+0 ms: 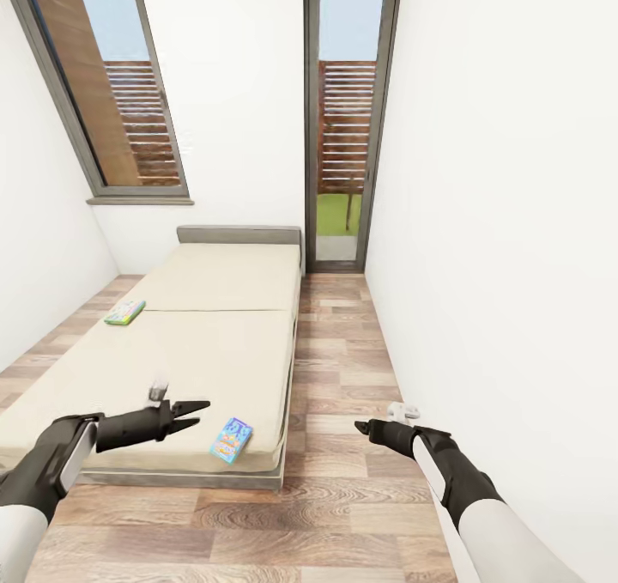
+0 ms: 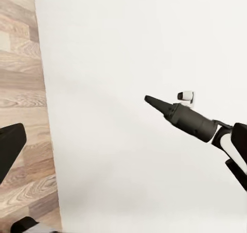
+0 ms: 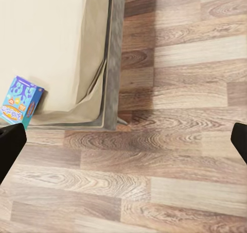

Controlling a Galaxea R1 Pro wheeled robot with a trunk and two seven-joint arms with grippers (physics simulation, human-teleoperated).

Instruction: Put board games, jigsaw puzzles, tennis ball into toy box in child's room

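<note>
- Left gripper (image 1: 190, 415): fingers spread apart, nothing between them, held above the near end of the bed (image 1: 215, 343), touching nothing.
- Right gripper (image 1: 364, 428): in the head view it comes to a single dark point, fingers spread wide but seen edge-on, holding nothing, over the wood-plank floor (image 1: 343, 514) beside the right wall (image 1: 498, 222). Same gripper in the left wrist view (image 2: 148, 99), an open gripper seen side-on, one finger hiding the other, against the white wall.
- Right wrist view: black fingertip (image 3: 10, 143) at one frame edge and another at the opposite edge, both cut off; the gripper is wide open, which the edge-on head view does not show.
- Board games visible: two, both on the bed's cream cover. Blue cartoon game (image 1: 231, 440) flat at the near right corner, just beside the edge; also in the right wrist view (image 3: 19, 101), part cropped. Pale green game (image 1: 125, 312) near the left edge, midway up the bed, well apart from the blue one.
- Cover print on both too small to read.
- Bed: one, low, grey headboard (image 1: 240, 235) against the far wall.
- Windows: one slanted window (image 1: 112, 85) at left, one tall glass door (image 1: 345, 119) past the bed, wooden slats outside.
- Left arm cut off at the frame corner in the head view.
</note>
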